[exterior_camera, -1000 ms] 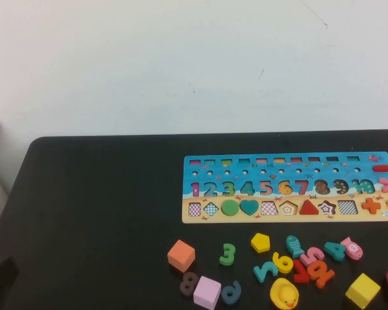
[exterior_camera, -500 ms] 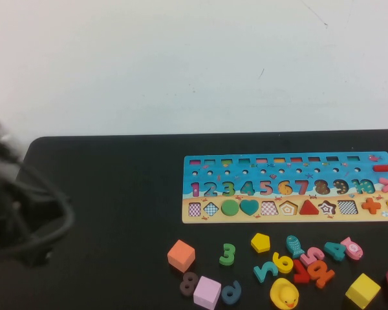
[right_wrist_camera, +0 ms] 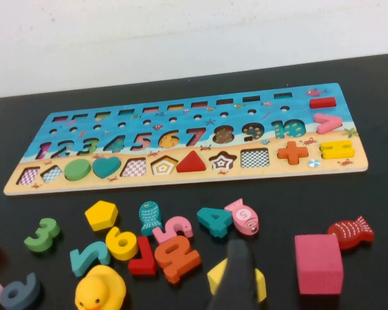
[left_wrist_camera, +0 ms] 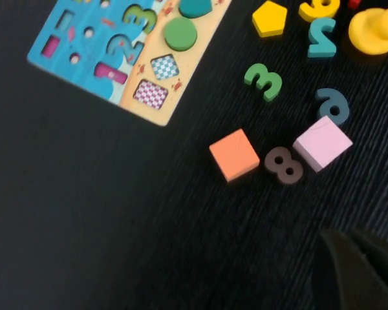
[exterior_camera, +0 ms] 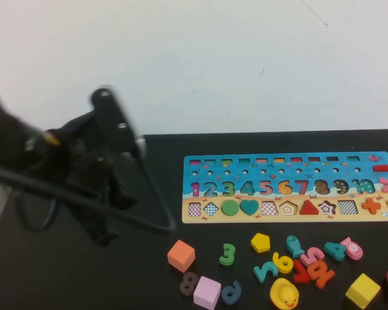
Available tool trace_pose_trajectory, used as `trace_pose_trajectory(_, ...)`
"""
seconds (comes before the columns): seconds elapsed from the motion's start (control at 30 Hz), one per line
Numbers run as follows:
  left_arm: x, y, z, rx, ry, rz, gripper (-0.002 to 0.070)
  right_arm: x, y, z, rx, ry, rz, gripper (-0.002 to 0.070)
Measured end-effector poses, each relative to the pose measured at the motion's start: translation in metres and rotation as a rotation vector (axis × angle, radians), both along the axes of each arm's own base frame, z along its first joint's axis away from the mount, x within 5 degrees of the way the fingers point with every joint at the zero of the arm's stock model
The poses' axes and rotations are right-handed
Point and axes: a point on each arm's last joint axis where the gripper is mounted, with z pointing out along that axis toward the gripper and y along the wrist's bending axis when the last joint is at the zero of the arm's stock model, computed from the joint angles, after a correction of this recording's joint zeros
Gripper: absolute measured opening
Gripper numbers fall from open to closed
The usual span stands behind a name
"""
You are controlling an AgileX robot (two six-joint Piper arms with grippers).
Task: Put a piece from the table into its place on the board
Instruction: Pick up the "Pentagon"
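The yellow pentagon piece lies flat on the black counter, just below the board and apart from its pentagon recess, which shows a pale bottom. The high view alone shows the left arm raised over the counter's left side. The left wrist view shows the left tool closed on nothing, high above the counter. The right wrist view shows the right tool well above the counter, short of the loose pieces; its opening cannot be told.
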Motion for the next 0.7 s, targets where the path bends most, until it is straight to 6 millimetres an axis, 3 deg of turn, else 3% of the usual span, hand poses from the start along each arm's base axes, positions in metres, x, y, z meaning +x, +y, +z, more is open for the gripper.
trace_pose_trajectory(0.17, 0.020, -0.025, 0.001, 0.062, -0.003, -0.078, -0.0001, 0.000, 0.000, 0.000, 0.000, 0.000, 0.000, 0.0593)
trace_pose_trajectory(0.4, 0.043, -0.045, -0.001, 0.150, 0.024, -0.119, -0.0001, 0.000, 0.000, 0.000, 0.000, 0.000, 0.000, 0.0593)
trace_pose_trajectory(0.7, 0.065, -0.089, -0.034, 0.264, 0.103, -0.171, -0.0001, 0.000, 0.000, 0.000, 0.000, 0.000, 0.000, 0.0593)
